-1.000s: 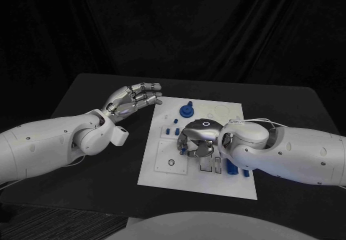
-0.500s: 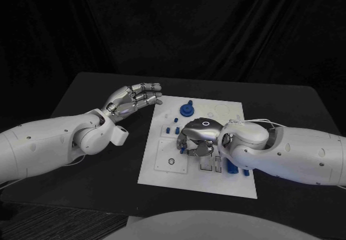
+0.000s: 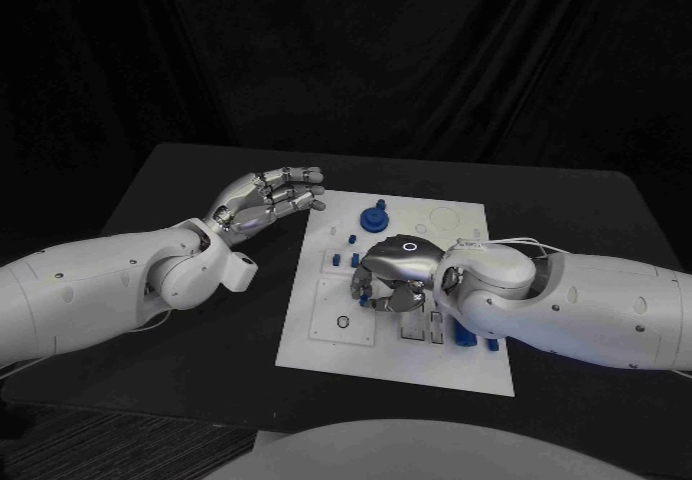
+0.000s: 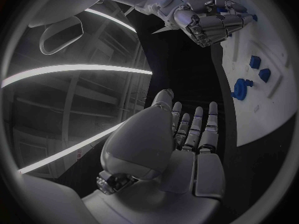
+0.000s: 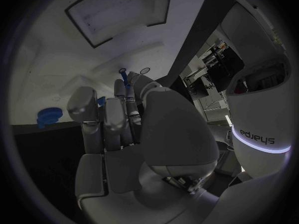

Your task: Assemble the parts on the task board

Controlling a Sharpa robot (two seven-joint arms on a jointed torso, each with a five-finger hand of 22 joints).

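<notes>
so, head view first: the task board (image 3: 378, 345) lies in the middle of the desk (image 3: 173, 190). the right hand (image 3: 394, 272) hangs low over the board's middle, fingers curled down toward it; whether they pinch a part i cannot tell, since the hand hides its own tips. small blue parts (image 3: 469, 335) lie just beside those fingers, and a round blue part (image 3: 375, 217) stands beyond them, at the board's far end. the left hand (image 3: 271, 200) is raised off the board's edge, fingers loosely bent and apart, holding nothing.

left wrist view: the left hand (image 4: 181, 139) has its fingers (image 4: 209, 124) stretched out side by side with nothing in them; past them lie the board (image 4: 277, 99) and the round blue part (image 4: 239, 88).

right wrist view: the right hand's fingers (image 5: 118, 114) point down at the board (image 5: 74, 59), a slim blue part (image 5: 126, 79) right at their tips, touching or held i cannot tell.

these parts look like small, hard, light plastic, probably smooth and quick to tip or skid. i'd take each by its sides with the fingertips, lightly, keeping it upright for its seat.
</notes>
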